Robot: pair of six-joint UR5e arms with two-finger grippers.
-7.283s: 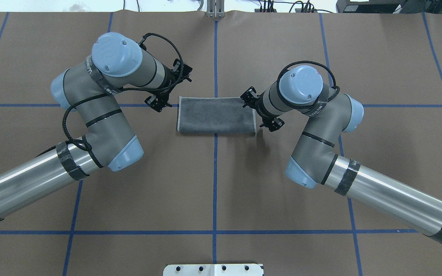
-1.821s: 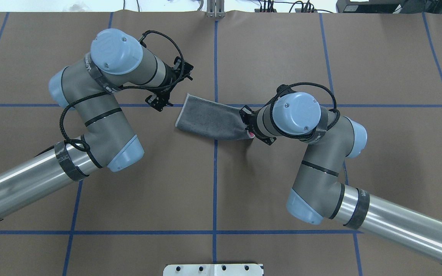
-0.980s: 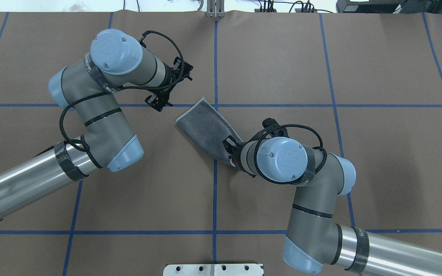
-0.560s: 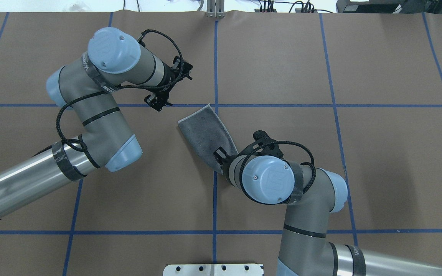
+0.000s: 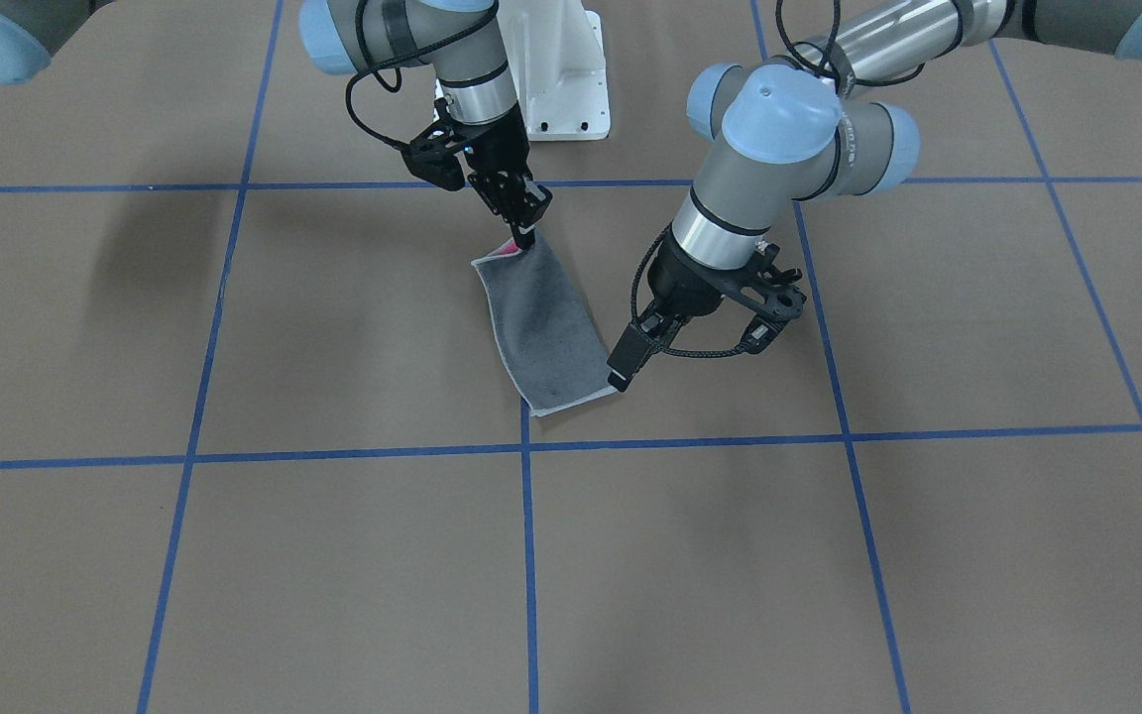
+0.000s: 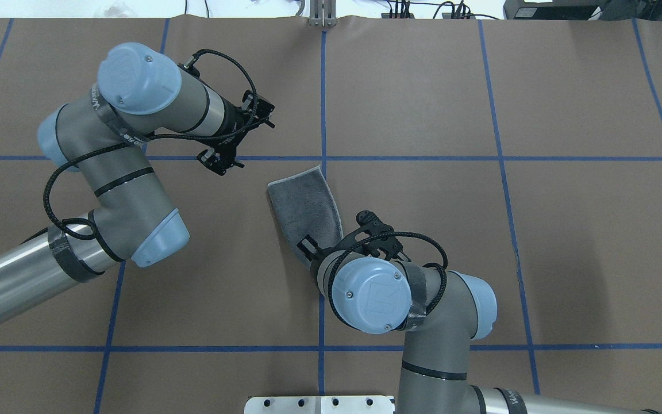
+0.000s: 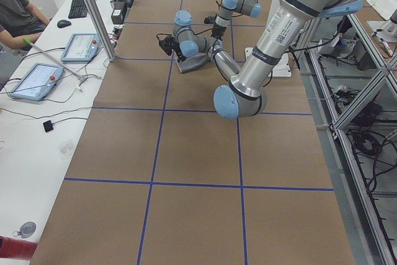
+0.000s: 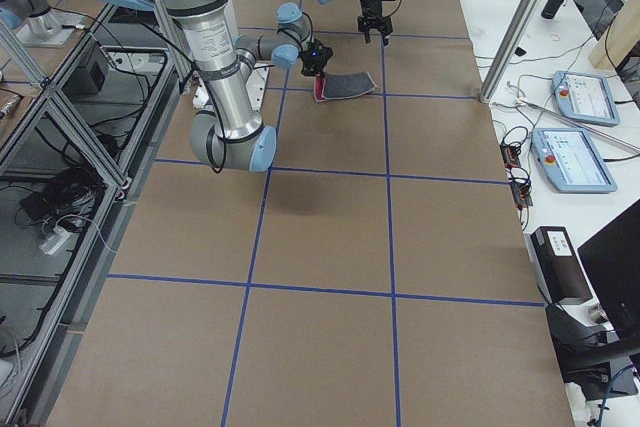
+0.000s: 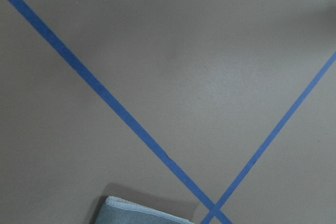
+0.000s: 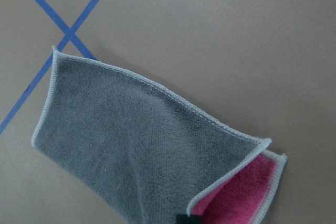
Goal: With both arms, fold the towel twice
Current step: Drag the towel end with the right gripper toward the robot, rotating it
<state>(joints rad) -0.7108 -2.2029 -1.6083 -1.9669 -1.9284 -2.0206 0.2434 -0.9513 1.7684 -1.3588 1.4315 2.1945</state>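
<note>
From the front, the right gripper (image 5: 523,236) is closed on one short end of the towel (image 5: 546,322), where a little pink shows. The folded grey strip lies slanted on the brown worktop (image 5: 333,555), with its other end near a crossing of blue tape lines (image 5: 523,444). The left gripper (image 5: 623,369) hangs just beside that end, its fingers seemingly parted and empty.

From overhead, the right arm (image 6: 371,293) covers the held end, and the left gripper is apart from the cloth.

In the right wrist view, the pink inner face (image 10: 244,190) shows under the grey layer.

In the left wrist view, only one towel corner appears, at the bottom edge.
</note>
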